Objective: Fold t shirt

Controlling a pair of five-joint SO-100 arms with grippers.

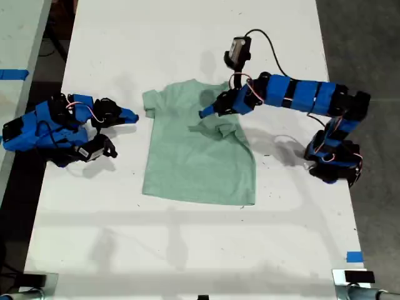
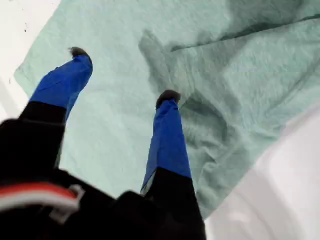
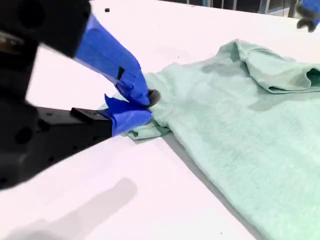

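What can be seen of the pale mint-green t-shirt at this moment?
The pale mint-green cloth t-shirt is plain, with no print, and lies mostly flat on the white table. Its sleeve on the exterior view's right is folded inward and rumpled, under my first gripper, whose jaws are open above the cloth. My second gripper is at the other sleeve's edge, jaws closed there.

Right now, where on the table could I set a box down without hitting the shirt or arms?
The broad white strip of table below the t shirt in the exterior view is bare, and so is the strip above it. Beside either sleeve, where the arms sit, is crowded.
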